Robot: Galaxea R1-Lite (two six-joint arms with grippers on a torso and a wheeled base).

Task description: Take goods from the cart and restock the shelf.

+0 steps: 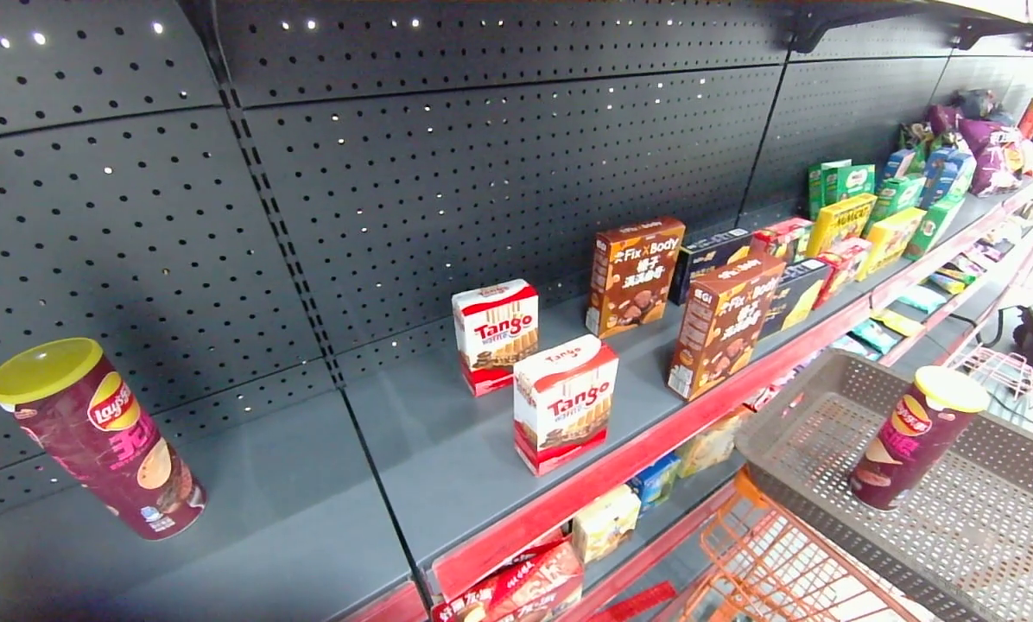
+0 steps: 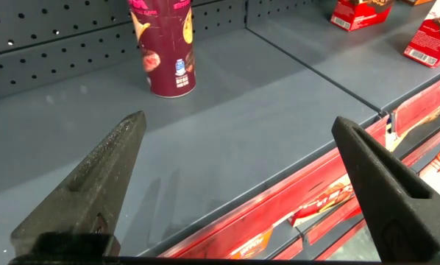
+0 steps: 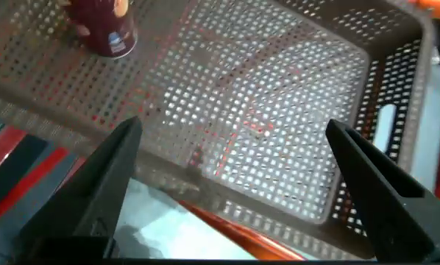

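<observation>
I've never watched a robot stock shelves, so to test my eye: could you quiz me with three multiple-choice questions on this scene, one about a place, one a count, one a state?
1. Where is the chip can that is not yet shelved?
A) on the floor B) in the brown basket C) on the top shelf

2. How many red-and-white boxes stand on the grey shelf?
A) one B) four C) two

3. How is the left gripper?
A) open and empty B) shut on a can C) shut on a box

Answers:
1 B: the can stands upright on the basket's mesh floor.
2 C: one box stands behind the other.
3 A: its jaws stand wide apart with nothing between them.
</observation>
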